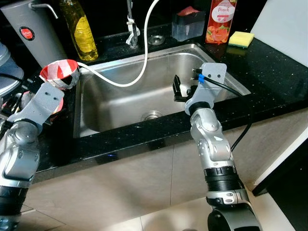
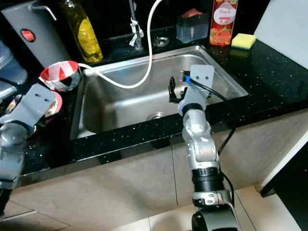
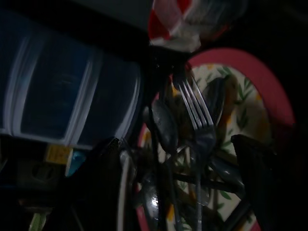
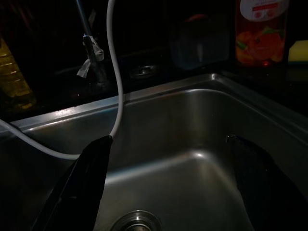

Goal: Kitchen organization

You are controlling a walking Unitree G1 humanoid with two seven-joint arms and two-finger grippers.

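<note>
A pink-rimmed plate with a leaf pattern lies on the black counter at the far left, with a fork and several spoons piled on it. My left gripper hovers open just over this cutlery, one finger on each side of the pile. Just beyond the plate a red-and-white bowl stands at the sink's left corner. My right gripper hangs open and empty over the steel sink, above its right half near the drain.
A white hose loops over the sink to the counter by the red-and-white bowl. Along the back stand a yellow bottle, a grey jug, a clear sponge holder, a peach bottle and a yellow sponge. A blue container sits left of the plate.
</note>
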